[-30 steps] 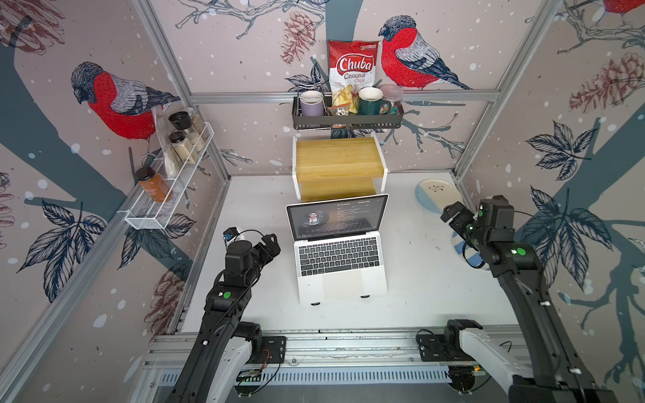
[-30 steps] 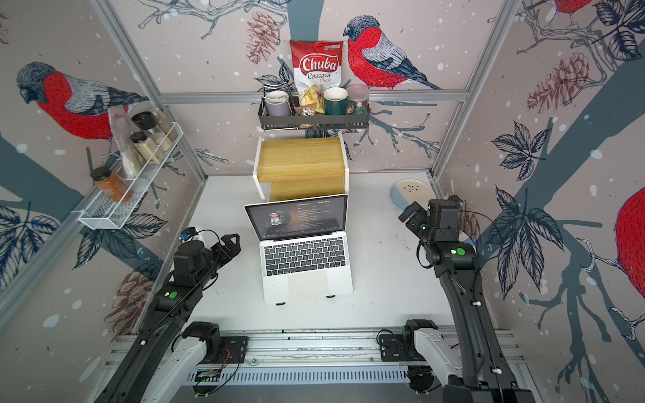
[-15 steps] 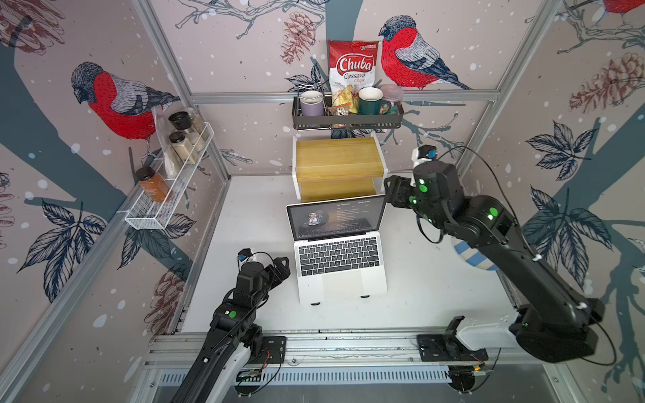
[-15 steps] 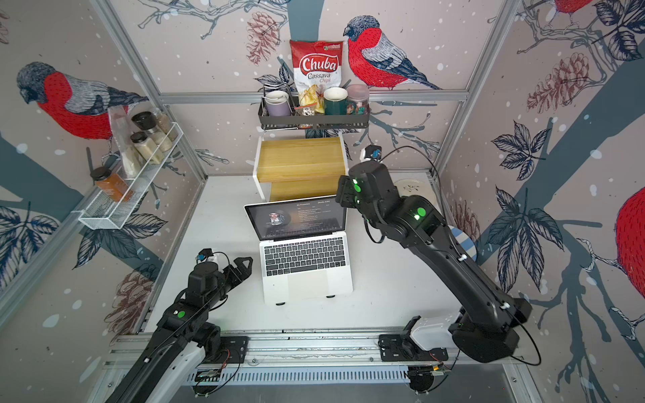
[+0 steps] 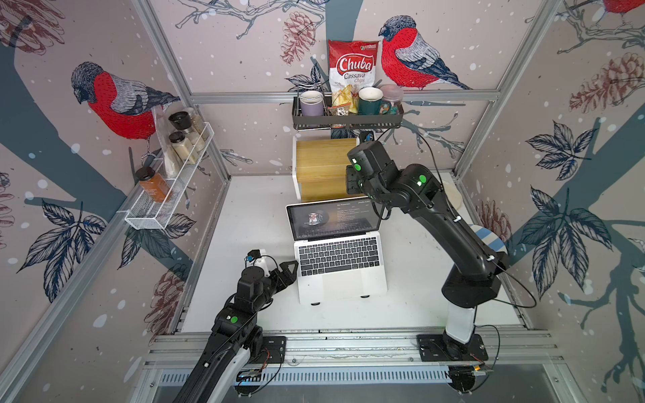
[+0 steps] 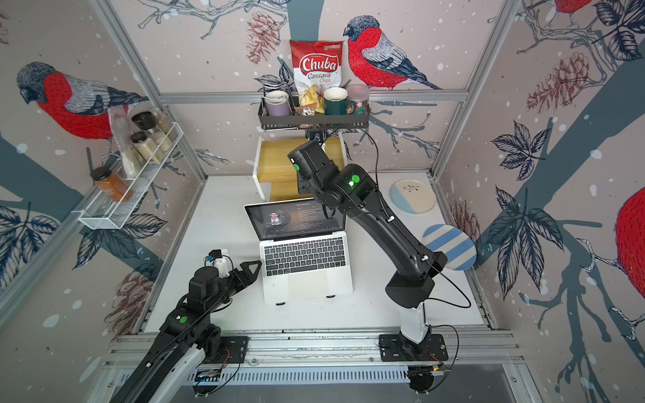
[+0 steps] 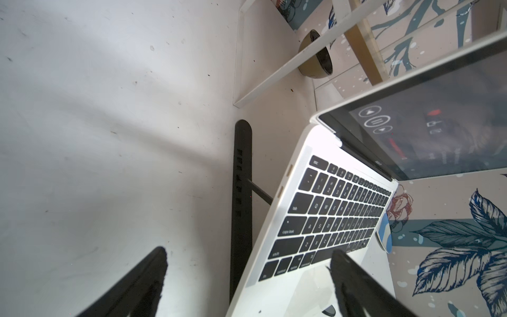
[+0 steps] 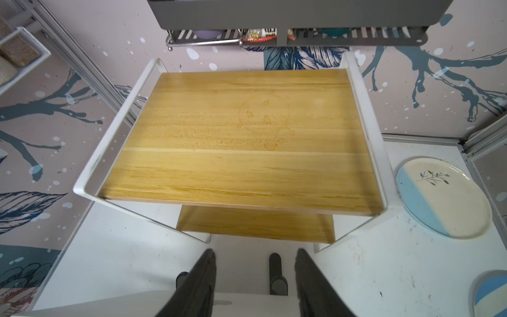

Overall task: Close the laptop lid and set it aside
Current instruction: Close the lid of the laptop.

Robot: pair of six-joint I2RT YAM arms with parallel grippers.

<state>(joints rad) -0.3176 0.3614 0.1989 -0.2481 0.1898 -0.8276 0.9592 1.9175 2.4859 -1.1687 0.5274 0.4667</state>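
Laptop (image 5: 340, 256) matt silver metal; shelf (image 8: 241, 137) smooth wood.

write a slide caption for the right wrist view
Right gripper, jaws apart, above the raised lid, facing the wooden shelf with a blue-and-cream plate beside it.

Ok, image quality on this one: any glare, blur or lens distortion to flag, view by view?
In both top views: even light, laptop screen readable, wide-angle lens splaying the frame posts. Left wrist view: laptop deck blown out white by the hinge, left gripper soft up close, broad soft shadows across the table. Right wrist view: wooden shelf sharp, right gripper slightly soft.
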